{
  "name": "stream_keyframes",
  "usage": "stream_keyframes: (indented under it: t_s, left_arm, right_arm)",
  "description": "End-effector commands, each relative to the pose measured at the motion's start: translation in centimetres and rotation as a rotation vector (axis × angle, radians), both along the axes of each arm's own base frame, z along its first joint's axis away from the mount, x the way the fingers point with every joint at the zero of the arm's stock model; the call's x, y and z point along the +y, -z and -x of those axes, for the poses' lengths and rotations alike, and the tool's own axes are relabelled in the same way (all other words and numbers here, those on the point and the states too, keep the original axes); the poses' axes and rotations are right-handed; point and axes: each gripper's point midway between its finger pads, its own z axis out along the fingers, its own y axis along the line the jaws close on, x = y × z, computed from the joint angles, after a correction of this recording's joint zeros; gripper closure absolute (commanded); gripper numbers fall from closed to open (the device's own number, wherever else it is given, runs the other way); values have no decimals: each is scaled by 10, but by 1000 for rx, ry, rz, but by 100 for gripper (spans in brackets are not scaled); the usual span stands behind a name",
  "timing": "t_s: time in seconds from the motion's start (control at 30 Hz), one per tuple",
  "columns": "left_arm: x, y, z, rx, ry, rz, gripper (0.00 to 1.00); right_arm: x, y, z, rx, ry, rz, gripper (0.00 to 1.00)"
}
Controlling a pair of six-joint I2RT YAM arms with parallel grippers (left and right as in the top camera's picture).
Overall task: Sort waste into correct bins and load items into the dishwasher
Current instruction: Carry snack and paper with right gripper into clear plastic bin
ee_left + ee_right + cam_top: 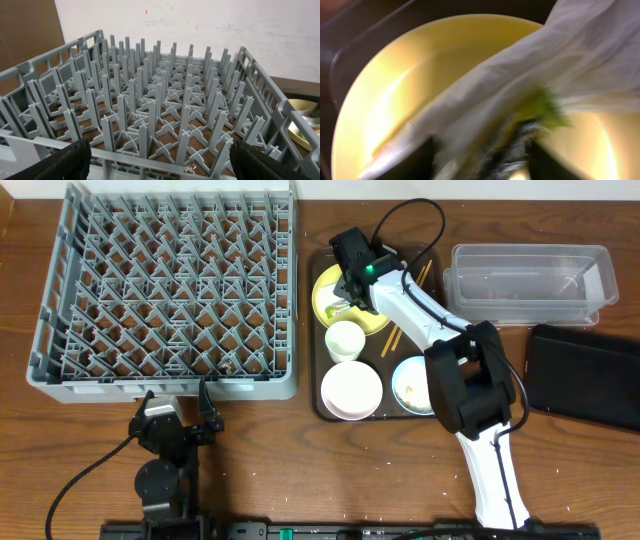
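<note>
My right gripper (350,287) is low over the round yellow plate (324,292) on the brown serving tray. In the right wrist view its jaws (482,160) are closing around the crumpled white paper wrapper (530,75), with the green-and-yellow sachet (545,107) against it, over the plate (405,85); the view is blurred. The small white cup (344,340), white bowl (351,389), light blue bowl (412,385) and chopsticks (392,337) sit on the tray. My left gripper (178,402) is open and empty at the front edge of the grey rack (170,290), also seen in the left wrist view (160,100).
The clear tub (528,280) stands at the back right, the black tray (585,375) in front of it. The brown serving tray (318,402) lies just right of the rack. Some beige scraps (189,168) lie under the rack's front edge.
</note>
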Motion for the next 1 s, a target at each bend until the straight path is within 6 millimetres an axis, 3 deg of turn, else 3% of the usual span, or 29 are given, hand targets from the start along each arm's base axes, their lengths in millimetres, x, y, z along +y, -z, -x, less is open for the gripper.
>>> stream_keyframes:
  t_s: [0.0, 0.03, 0.1, 0.2, 0.37, 0.47, 0.6, 0.7, 0.77, 0.87, 0.97]
  left_arm:
    - [2, 19, 0, 49, -9, -11, 10]
    - [2, 19, 0, 49, -9, -11, 10]
    - [2, 19, 0, 49, -9, -11, 10]
    - [2, 19, 0, 49, -9, -11, 10]
    - [2, 19, 0, 49, -9, -11, 10]
    - [2, 19, 0, 49, -9, -11, 10]
    - [2, 19, 0, 49, -9, -11, 10]
    - [2, 19, 0, 49, -9, -11, 10]
    - [2, 19, 0, 49, -9, -11, 10]
    - [2, 19, 0, 49, -9, -11, 10]
    - [2, 19, 0, 49, -9, -11, 10]
  right_arm:
    - [-2, 10, 0, 12, -4, 20, 87]
    - [-2, 10, 0, 12, -11, 23, 99]
    - [-2, 6, -1, 6, -23, 26, 99]
    - [-5, -16, -7, -29, -42, 22, 99]
    - [-11, -98, -14, -149, -127, -24, 99]
    - [-36, -162, -10, -228, -103, -41, 99]
    - [-90, -215, -2, -280, -28, -33, 99]
    - [-142, -227, 4, -264, 79, -16, 99]
    - [-181, -222, 7, -232, 208, -11, 99]
    - [-233, -204, 12, -189, 437, -37, 98]
    - [-272, -183, 13, -169, 584, -65, 98]
